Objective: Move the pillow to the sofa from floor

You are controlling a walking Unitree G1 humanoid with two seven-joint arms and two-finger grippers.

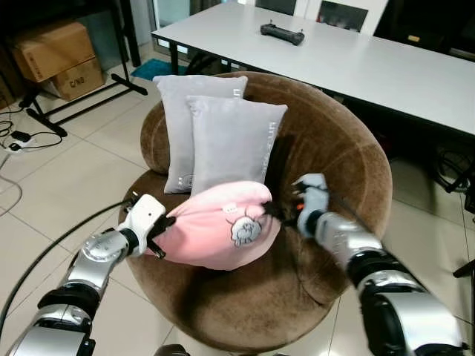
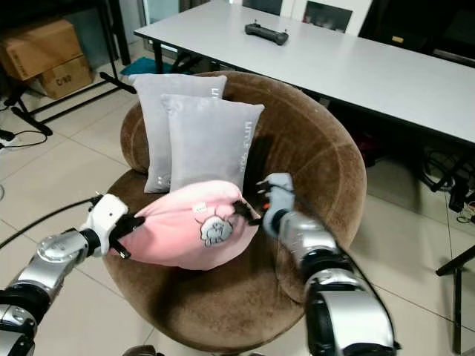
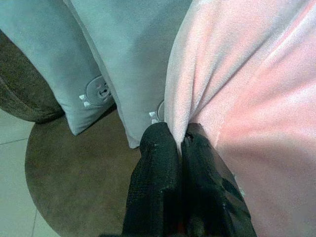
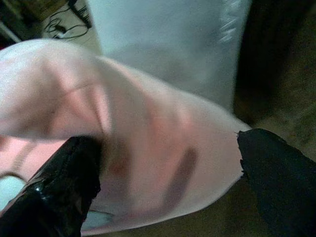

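Holding, left side: my left gripper [image 1: 165,236] has its fingers pinched together on a fold of cloth at the left end of the pink pillow [image 1: 223,226]. The left wrist view shows the fabric gathered into a ridge between the two black fingertips [image 3: 157,143]. I judge a pinch suits this soft, slack cover, which offers no firm edge.

Item carried: the pink pillow, with a small cartoon patch on its front, is between my two arms over the seat of the round brown sofa [image 1: 349,170]. Whether its underside already touches the cushion, I cannot tell. It is clear of the floor, so the task looks nearly done.

Holding, right side: my right gripper [image 1: 276,213] meets the pillow's right end. In the right wrist view its fingers stand wide apart, one either side of the pink bulk, so it is open and not holding the pillow up.

In the way: two grey pillows [image 1: 226,141] lean upright against the backrest just behind the pink one, taking the rear of the seat. I judge the pink pillow must settle in front of them.

Around: cardboard boxes [image 1: 56,55] far left on the tiled floor; a long white table [image 1: 371,63] behind the sofa, with a black controller [image 1: 282,33] on it.
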